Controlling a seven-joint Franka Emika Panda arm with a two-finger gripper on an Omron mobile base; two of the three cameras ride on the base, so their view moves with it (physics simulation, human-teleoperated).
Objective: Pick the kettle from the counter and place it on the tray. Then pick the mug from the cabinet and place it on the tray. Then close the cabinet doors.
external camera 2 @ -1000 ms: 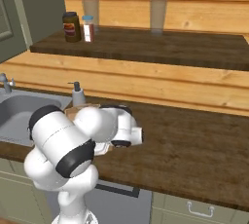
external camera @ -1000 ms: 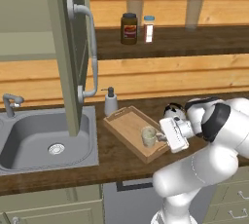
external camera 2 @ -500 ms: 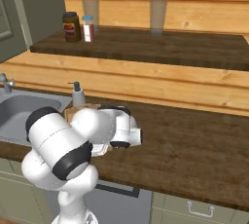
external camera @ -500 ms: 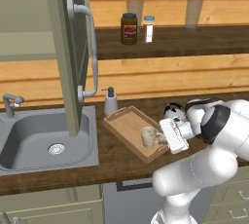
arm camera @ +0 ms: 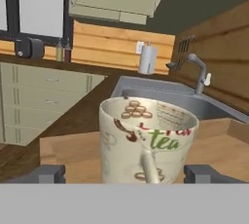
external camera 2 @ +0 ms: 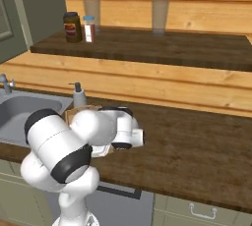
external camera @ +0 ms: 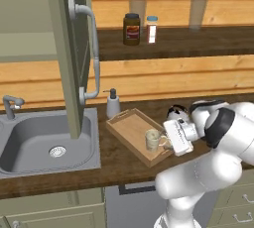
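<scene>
My tool (arm camera: 124,172) is spread wide, fingers clear of the mug (arm camera: 146,138), which stands upright on the tray (external camera: 130,129) at its 4 o'clock corner, handle toward me. The kettle (external camera: 176,111) sits beside it. The cabinet doors (external camera: 69,53) remain open, I judge.
</scene>
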